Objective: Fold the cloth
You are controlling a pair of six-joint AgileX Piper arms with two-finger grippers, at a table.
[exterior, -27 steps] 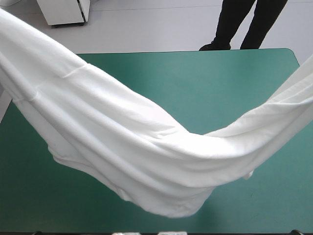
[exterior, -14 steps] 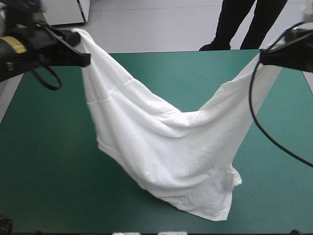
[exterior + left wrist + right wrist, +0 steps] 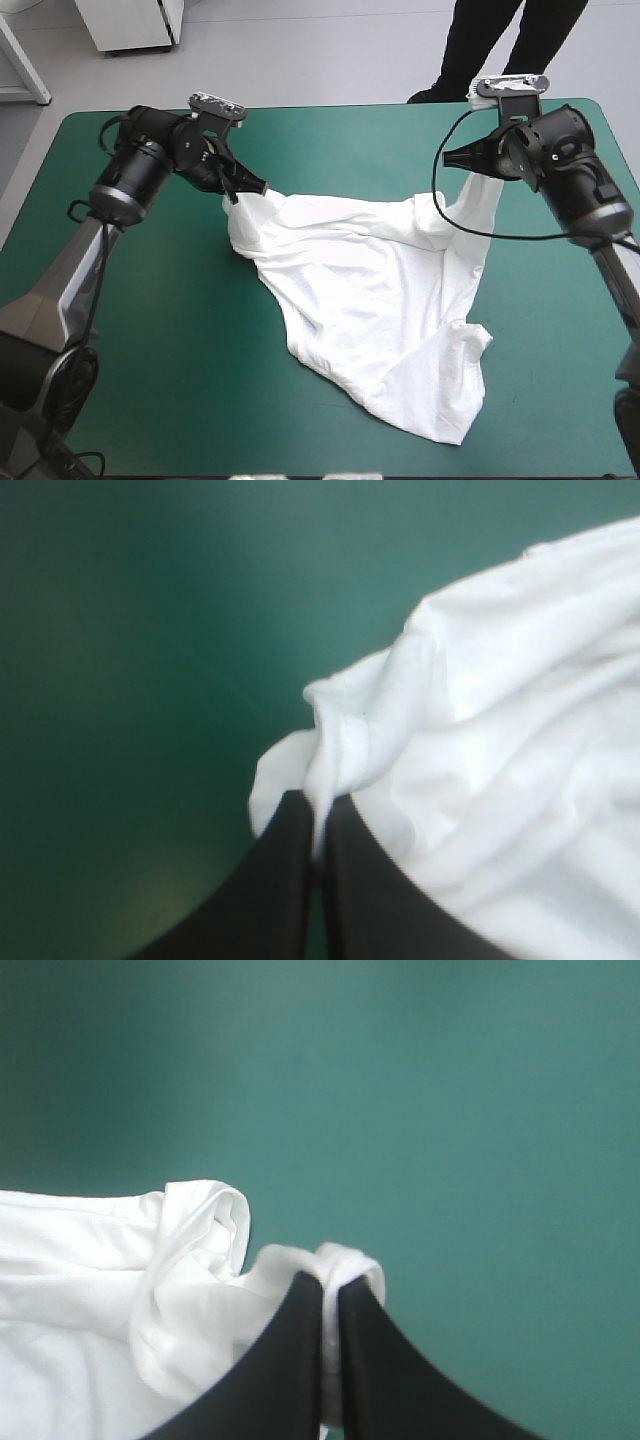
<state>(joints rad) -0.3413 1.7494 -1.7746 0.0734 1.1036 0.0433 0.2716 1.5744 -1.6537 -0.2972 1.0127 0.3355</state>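
- On the table [image 3: 140,340], right of centre: T-shirt [image 3: 380,300], mostly lying rumpled, one end reaching toward the near edge.
- At its far-left corner: left gripper [image 3: 258,187], fingers nearly closed, pinching a fold of the T-shirt well above the table.
- At its far-right corner: right gripper [image 3: 447,158], likewise pinching a fold, held higher, cloth hanging from it.

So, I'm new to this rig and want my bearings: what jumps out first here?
The white T-shirt catches the eye first, sprawled in a rumpled fan across the middle of the teal-green table. Next come the left gripper and right gripper, each pinching one corner of it toward the far edge.
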